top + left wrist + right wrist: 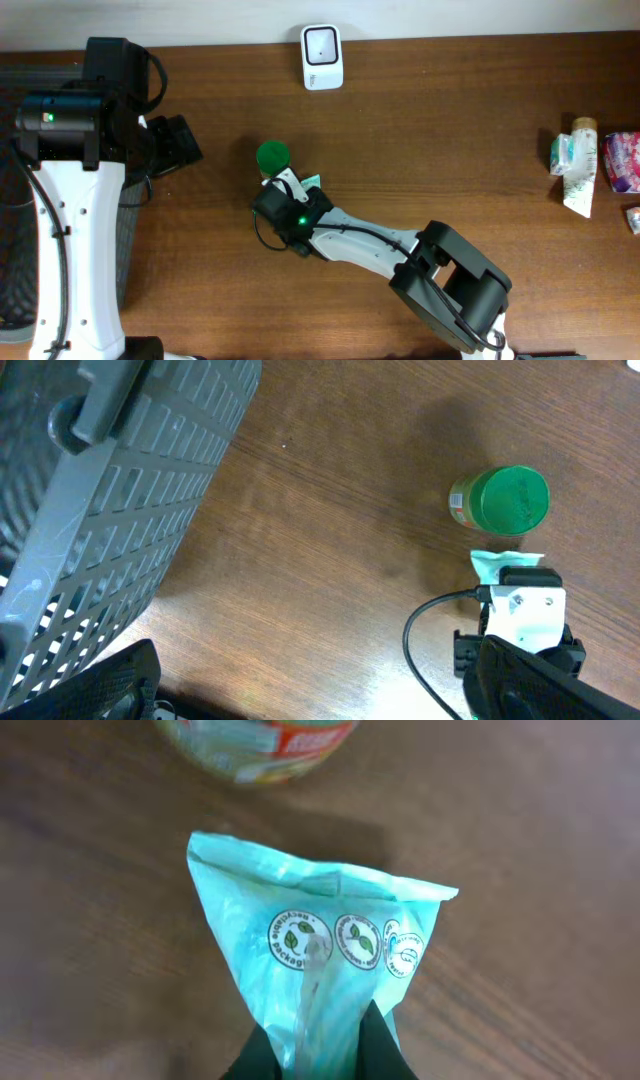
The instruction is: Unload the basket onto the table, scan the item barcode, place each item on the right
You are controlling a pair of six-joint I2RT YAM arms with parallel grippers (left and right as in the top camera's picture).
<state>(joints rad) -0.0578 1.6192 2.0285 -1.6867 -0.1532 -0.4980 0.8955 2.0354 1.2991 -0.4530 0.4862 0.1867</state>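
Packet (320, 940) status: teal pouch, pinched at its narrow end in my right gripper (320, 1042). Jaws are closed tight on it, and the wide sealed edge fans away from the fingers (385, 1045). It sits mid-table, just beside the green-lidded jar (272, 156), on the jar's near side. Can't tell whether it's touching the wood or lifted.

Right arm pose: base at the near right edge, forearm stretched low and diagonal across the table toward left-centre. Wrist is bent, fingers pointing steeply down at the table.

Scanner (322, 57) stands at the far edge, beyond the jar and well apart from the pouch.

Left arm: tucked on the left side, next to the grey basket (110, 510). My left gripper (183, 147) is spread wide, holding nothing, aimed almost straight down at the table, well apart from the jar.

Tube (578, 168) and pink pack (622, 160) lie at the far right.
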